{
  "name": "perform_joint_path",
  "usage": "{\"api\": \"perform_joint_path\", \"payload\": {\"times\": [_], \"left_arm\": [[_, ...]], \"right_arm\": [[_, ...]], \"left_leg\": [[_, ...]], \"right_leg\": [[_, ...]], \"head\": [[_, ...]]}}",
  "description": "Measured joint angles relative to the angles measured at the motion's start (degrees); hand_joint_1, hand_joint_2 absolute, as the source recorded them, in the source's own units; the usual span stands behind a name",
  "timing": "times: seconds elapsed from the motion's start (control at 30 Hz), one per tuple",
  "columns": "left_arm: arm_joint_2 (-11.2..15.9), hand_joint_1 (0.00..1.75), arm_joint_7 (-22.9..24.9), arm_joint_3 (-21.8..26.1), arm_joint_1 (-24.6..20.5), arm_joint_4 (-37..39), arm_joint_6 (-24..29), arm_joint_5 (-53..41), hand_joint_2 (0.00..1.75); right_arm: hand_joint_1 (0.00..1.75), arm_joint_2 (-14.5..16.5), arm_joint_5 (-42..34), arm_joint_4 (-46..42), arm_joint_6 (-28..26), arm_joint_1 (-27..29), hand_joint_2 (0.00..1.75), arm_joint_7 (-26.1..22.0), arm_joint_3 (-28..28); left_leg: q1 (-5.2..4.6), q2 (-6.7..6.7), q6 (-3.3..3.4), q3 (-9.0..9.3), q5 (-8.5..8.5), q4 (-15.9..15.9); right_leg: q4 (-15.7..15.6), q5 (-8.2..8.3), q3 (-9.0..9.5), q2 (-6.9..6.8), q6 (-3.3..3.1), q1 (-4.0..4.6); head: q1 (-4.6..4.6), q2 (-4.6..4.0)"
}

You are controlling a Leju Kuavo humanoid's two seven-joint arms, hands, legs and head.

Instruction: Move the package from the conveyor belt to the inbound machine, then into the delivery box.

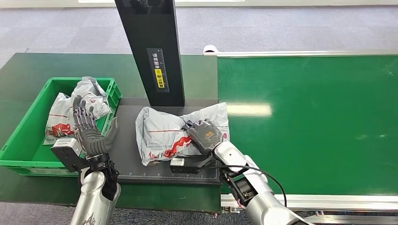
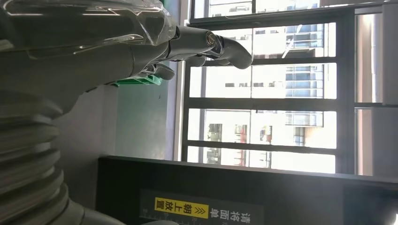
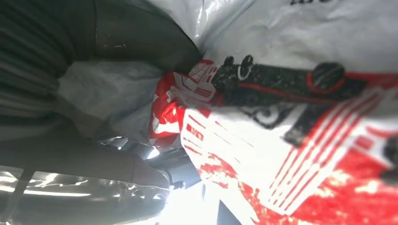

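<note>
The package [image 1: 171, 131] is lying lengthwise left-to-right on the machine's platform [image 1: 126, 159], seemingly grasped by the right hand [image 1: 205, 136]; left hand [image 1: 91, 133] is hovering, fingers spread.

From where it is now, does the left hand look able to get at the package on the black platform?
Probably yes. The left hand hovers open beside the package, with bare platform between them; the right hand rests on its far side.

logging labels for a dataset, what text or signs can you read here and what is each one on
"朝上放置" with arrows, yellow label on the black column; sharp in the left wrist view.
"请将面单", white characters beside it.
Ruler numbers below: too small.
Red and black print on the grey package: too blurred to read.
</note>
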Motion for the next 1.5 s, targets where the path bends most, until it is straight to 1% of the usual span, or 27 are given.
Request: {"api": "perform_joint_path", "payload": {"times": [0.13,0.2,0.47,0.5,0.53,0.57,0.6,0.63,0.67,0.7,0.73,0.8,0.9,1.03,1.1,1.17,1.27,1.37,1.43,1.5], "left_arm": [[-0.3,0.00,0.0,-0.1,0.0,-0.3,1.0,-0.9,1.75],[-0.4,0.00,0.0,-0.6,-0.1,-0.5,2.1,-1.7,1.75],[-0.5,0.00,0.0,-3.1,-0.8,-0.5,2.9,-2.0,1.75],[-0.5,0.00,0.0,-3.3,-0.9,-0.5,2.9,-2.0,1.75],[-0.5,0.00,0.0,-3.5,-1.1,-0.4,2.8,-1.9,1.75],[-0.5,0.00,0.0,-3.7,-1.3,-0.3,2.7,-1.9,1.75],[-0.5,0.00,0.0,-4.0,-1.5,0.0,2.5,-1.9,1.75],[-0.6,0.00,0.0,-4.4,-1.8,0.3,2.4,-1.9,1.75],[-0.6,0.00,0.0,-4.7,-2.2,0.7,2.3,-2.0,1.75],[-0.6,0.00,0.0,-5.1,-2.6,1.2,2.2,-2.0,1.75],[-0.7,0.00,0.0,-5.4,-2.9,1.7,2.2,-2.0,1.75],[-0.7,0.00,0.0,-6.1,-3.6,2.6,2.1,-2.1,1.75],[-0.8,0.00,0.0,-6.9,-4.1,3.4,2.0,-2.4,1.75],[-0.9,0.00,0.0,-7.3,-4.3,4.0,1.9,-2.4,1.75],[-1.0,0.00,0.0,-7.4,-4.3,4.1,1.7,-2.4,1.75],[-1.0,0.00,0.0,-7.4,-4.3,4.1,1.7,-2.4,1.75],[-1.0,0.00,0.0,-7.4,-4.3,4.1,1.7,-2.4,1.75],[-1.0,0.00,0.0,-7.4,-4.2,4.3,0.5,-2.0,1.75],[-0.9,0.00,0.0,-7.5,-3.9,3.9,-0.8,-1.7,1.75],[-0.9,0.00,0.0,-7.8,-3.3,2.8,-1.4,-2.2,1.75]], "right_arm": [[1.75,0.2,0.6,5.0,2.6,-4.4,1.75,6.9,3.3],[1.75,0.2,0.6,6.6,2.6,-6.0,1.75,8.6,5.0],[1.75,0.9,0.3,9.5,2.4,-8.3,1.75,7.6,7.1],[1.64,0.9,0.1,9.7,2.4,-8.4,1.75,7.3,7.2],[1.48,1.0,-0.3,9.9,2.4,-8.5,1.75,6.7,7.2],[1.21,1.1,-1.1,10.1,2.5,-8.6,1.75,5.7,7.1],[0.82,1.2,-2.1,10.3,2.7,-8.6,1.75,4.4,7.0],[0.48,1.3,-3.3,10.4,3.0,-8.6,1.75,3.2,6.8],[0.21,1.5,-4.5,10.7,3.3,-8.6,1.75,1.9,6.6],[0.04,1.7,-5.8,10.9,3.8,-8.6,1.75,0.8,6.1],[0.00,1.9,-7.1,11.1,4.2,-8.6,1.75,0.0,5.6],[0.00,2.4,-9.5,11.5,5.0,-8.4,1.75,-1.2,4.3],[0.00,2.8,-12.1,11.9,5.3,-8.0,1.75,-1.6,2.3],[0.00,3.0,-16.4,12.2,4.9,-7.9,1.75,-2.2,-0.8],[0.00,3.0,-19.7,12.3,4.3,-7.7,1.75,-3.4,-2.9],[0.00,2.9,-24.3,12.3,3.8,-7.2,1.75,-6.1,-5.6],[0.00,2.9,-34.2,12.2,5.0,-6.3,1.75,-13.0,-11.3],[0.00,2.9,-43.8,11.7,9.1,-5.7,1.75,-19.0,-17.9],[0.00,2.9,-49.3,11.3,12.2,-5.5,1.75,-21.0,-22.1],[0.00,2.9,-54.7,10.9,15.8,-5.3,1.75,-21.5,-26.2]], "left_leg": [[0.00,0.01,0.00,0.00,0.01,0.0],[-0.01,0.01,0.00,0.00,0.01,0.0],[-0.01,0.01,0.01,0.00,0.00,0.0],[-0.01,0.01,0.01,0.00,0.00,0.0],[-0.01,0.01,0.00,0.01,0.00,0.0],[0.00,0.01,0.00,0.01,0.00,0.0],[0.00,0.01,0.00,0.01,0.00,0.0],[0.00,0.01,0.00,0.01,0.00,0.0],[0.00,0.02,0.00,0.01,0.00,0.0],[0.00,0.02,0.00,0.01,0.00,0.0],[0.00,0.02,0.01,0.00,0.00,0.0],[-0.01,0.02,0.01,0.00,0.00,0.0],[-0.01,0.03,0.01,0.00,0.00,0.0],[-0.01,0.02,0.01,0.00,0.00,0.0],[-0.01,0.02,0.01,0.00,0.00,0.0],[-0.01,0.02,0.01,0.01,0.00,0.0],[-0.01,0.02,0.01,0.00,0.00,0.0],[-0.01,0.02,0.01,-0.01,0.00,0.0],[-0.01,0.02,0.01,-0.01,0.00,0.0],[-0.01,0.02,0.01,-0.01,0.00,0.0]], "right_leg": [[0.0,0.00,0.00,0.01,0.00,0.00],[0.0,0.00,0.00,0.01,0.00,0.00],[0.0,0.00,-0.02,0.01,0.00,-0.01],[0.0,0.00,-0.02,0.01,0.00,-0.01],[0.0,0.00,-0.02,0.01,0.00,-0.01],[0.0,0.00,-0.02,0.01,0.00,0.00],[0.0,0.00,-0.03,0.01,0.00,0.00],[0.0,0.00,-0.03,0.01,0.00,0.00],[0.0,0.00,-0.03,0.02,0.00,0.00],[0.0,0.01,-0.03,0.02,0.00,0.00],[0.0,0.01,-0.03,0.02,0.00,-0.01],[0.0,0.01,-0.03,0.02,0.00,-0.01],[0.0,0.01,-0.03,0.03,0.00,-0.01],[0.0,0.01,-0.04,0.03,0.00,-0.01],[0.0,0.01,-0.04,0.03,0.00,-0.01],[0.0,0.01,-0.04,0.03,0.00,-0.01],[0.0,0.01,-0.03,0.03,0.01,-0.01],[0.0,0.01,-0.03,0.02,0.01,-0.01],[0.0,0.01,-0.03,0.03,0.01,-0.01],[0.0,0.01,-0.04,0.02,0.01,-0.01]], "head": [[0.01,0.00],[0.01,0.00],[0.01,0.00],[0.01,0.00],[0.01,0.00],[0.01,0.00],[0.01,0.00],[0.01,0.00],[0.01,0.00],[0.01,0.00],[0.01,0.00],[0.01,0.00],[0.01,0.00],[0.01,0.00],[0.01,0.00],[0.01,0.00],[0.01,0.00],[0.01,-0.01],[0.01,-0.01],[0.00,-0.01]]}}
